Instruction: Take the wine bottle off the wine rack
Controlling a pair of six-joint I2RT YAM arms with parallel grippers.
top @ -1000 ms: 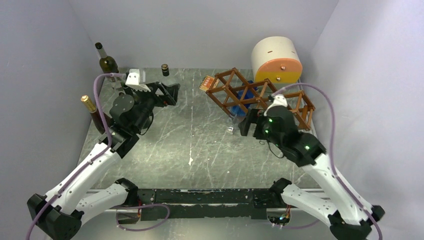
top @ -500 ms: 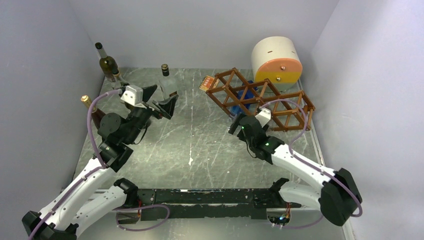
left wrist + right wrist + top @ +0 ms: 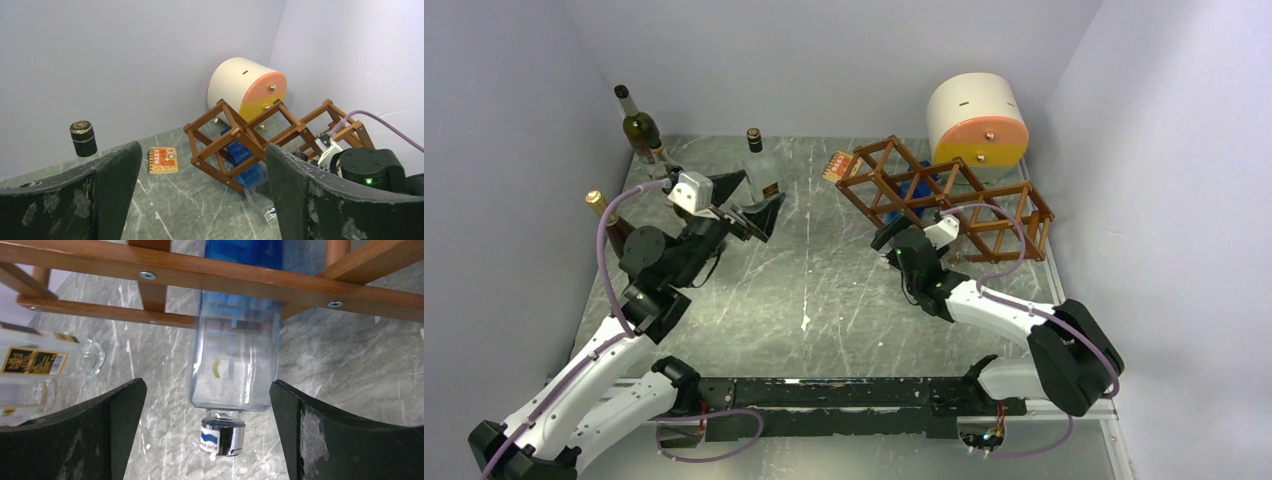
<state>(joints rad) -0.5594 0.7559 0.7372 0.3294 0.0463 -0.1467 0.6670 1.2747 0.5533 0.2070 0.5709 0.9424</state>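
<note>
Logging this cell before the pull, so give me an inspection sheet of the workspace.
Surface: grey marbled tabletop, white streaks.
Job's things: reddish-brown wooden lattice wine rack; blue glass bottle lying in it, neck outward.
Clutter: cream-and-orange cylinder; orange notebook; green glass bottle, clear black-capped bottle, gold-capped dark bottle, all upright.
Tools: left tool open, empty; right tool open, astride the blue bottle's neck.
Cables: left arm's purple cable, right arm's purple cable, slack loops.
Surroundings: plain lilac walls.

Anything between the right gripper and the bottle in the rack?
Nothing visible. The right gripper is open, facing the capped neck of the wine bottle, which sticks out of the wine rack toward it. Rack bars cross only the body, farther in.
</note>
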